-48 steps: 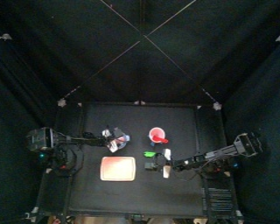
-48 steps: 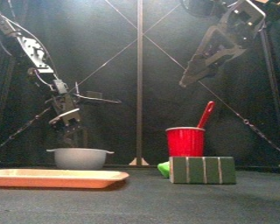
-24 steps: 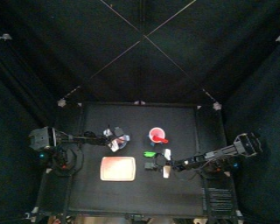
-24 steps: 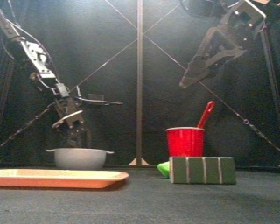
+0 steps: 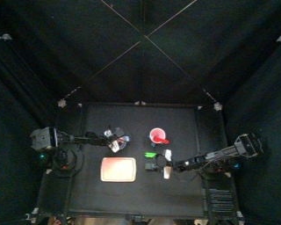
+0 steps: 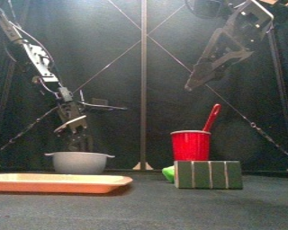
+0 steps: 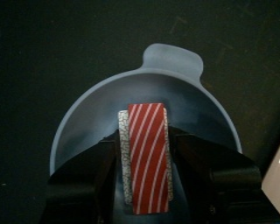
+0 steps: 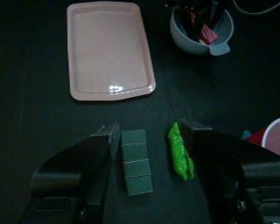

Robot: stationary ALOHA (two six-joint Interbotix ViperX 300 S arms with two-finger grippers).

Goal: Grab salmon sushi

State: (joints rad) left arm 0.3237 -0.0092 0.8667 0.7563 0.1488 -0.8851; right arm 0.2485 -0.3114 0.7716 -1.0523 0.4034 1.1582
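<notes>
Left hand (image 7: 146,166) is open around salmon sushi (image 7: 145,153) in the grey bowl (image 7: 90,105) | we have lowered the left hand slightly since a second ago | right hand (image 8: 154,149) wide, hovering above tabletop.

A pale pink tray (image 8: 108,50) lies flat on the black counter (image 8: 38,122). A green ridged block (image 6: 208,174) stands at the front, a green leafy piece (image 8: 177,150) just beside it. Behind them stands a red cup (image 6: 191,145) with a red utensil (image 6: 211,118) leaning out.
</notes>
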